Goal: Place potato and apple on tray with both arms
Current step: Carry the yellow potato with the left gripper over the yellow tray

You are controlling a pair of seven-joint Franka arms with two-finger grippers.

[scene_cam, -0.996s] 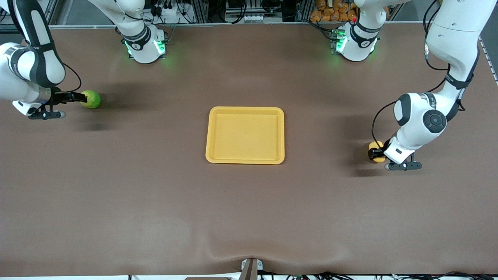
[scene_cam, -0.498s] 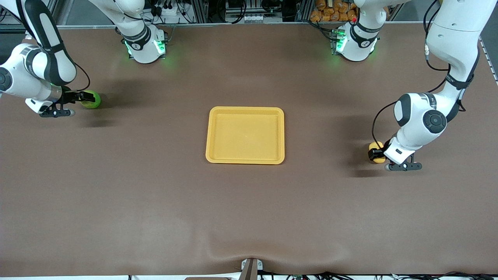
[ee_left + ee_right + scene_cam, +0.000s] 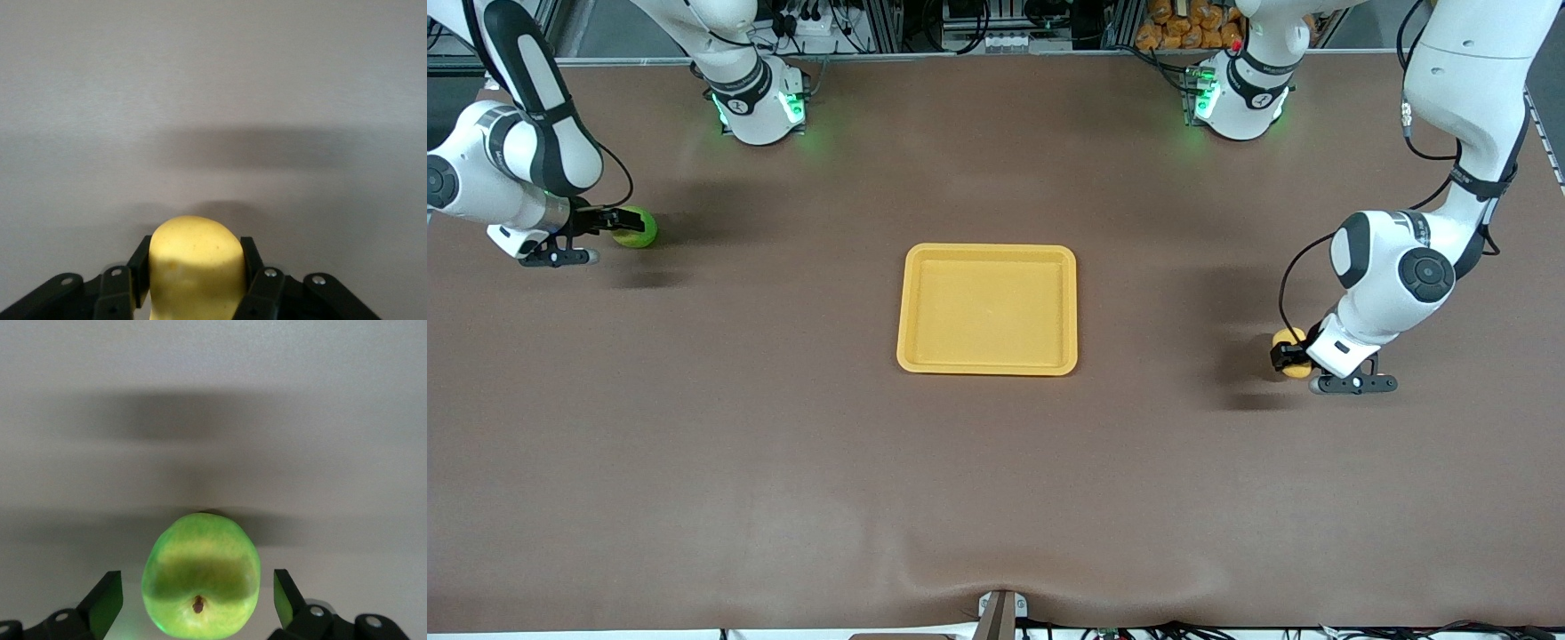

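Front view: we see the shallow rectangular yellow-orange plastic tray [image 3: 987, 308] with a raised rim mid-table on the brown table mat [image 3: 783, 462], nothing in it. The small round yellow-green apple [image 3: 635, 227] sits on the mat toward the right arm's end, well apart from the tray and slightly farther from the front camera than it. The right arm's black two-finger gripper [image 3: 615, 221] is low at the apple, fingers either side of it. The small yellow-orange oblong potato [image 3: 1290, 352] is toward the left arm's end, well apart from the tray, about level with the tray's nearer rim. The left arm's black gripper [image 3: 1286, 356] is down at the potato, the white wrist just beside it. We can't tell from here whether the potato is off the mat.

Left wrist view: we see the left gripper [image 3: 195, 270] clenched on the potato [image 3: 196, 263], both black fingers [image 3: 139, 265] pressed against its sides. The potato lies on its side between them, its rounded end toward the top of the view.

Right wrist view: we see the right gripper [image 3: 198, 600] released, spread wide. The apple [image 3: 201, 576] lies between the fingers [image 3: 107, 598] with a clear gap each side, not touched. Its dark stem dimple faces the camera. The apple rests on the mat, shadow under it.
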